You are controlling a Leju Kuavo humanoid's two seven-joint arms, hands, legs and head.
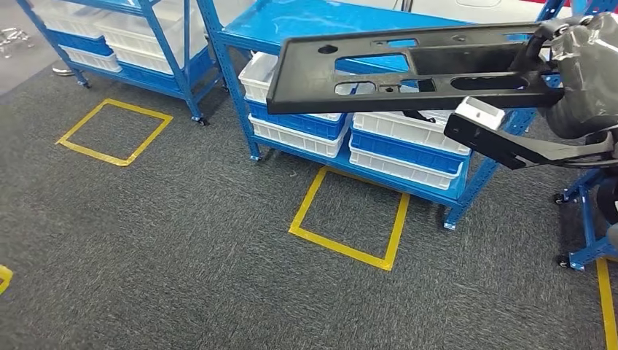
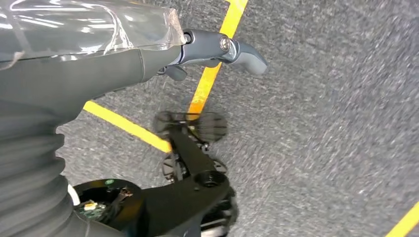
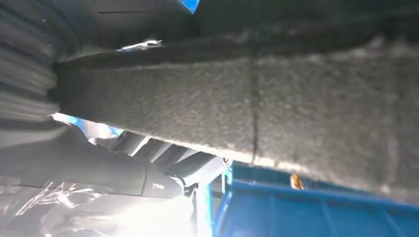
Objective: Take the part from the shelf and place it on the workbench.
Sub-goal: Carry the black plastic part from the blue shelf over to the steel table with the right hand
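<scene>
The part, a long flat black panel with several cutouts, hung in the air at about one o'clock in the head view, in front of the blue shelf and above its stacked white and blue bins. Its long axis ran roughly from nine to three o'clock, nearly level, with the three o'clock end gripped by the right hand, which was wrapped in clear plastic film. The free end reached out toward nine o'clock, well apart from any support. In the right wrist view the panel's felt-lined underside lay close across the lens, and several curled fingers pressed beneath it; how the other fingers lay I could not tell, as the panel hid them.

The left hand hung over the grey carpet and its yellow tape lines, holding nothing, with one finger stretched out straight.

By my judgement the part was already off the shelf and carried by the right hand alone, so the coming move turned on bringing the long free end round without catching the shelf posts. No workbench was in sight.
</scene>
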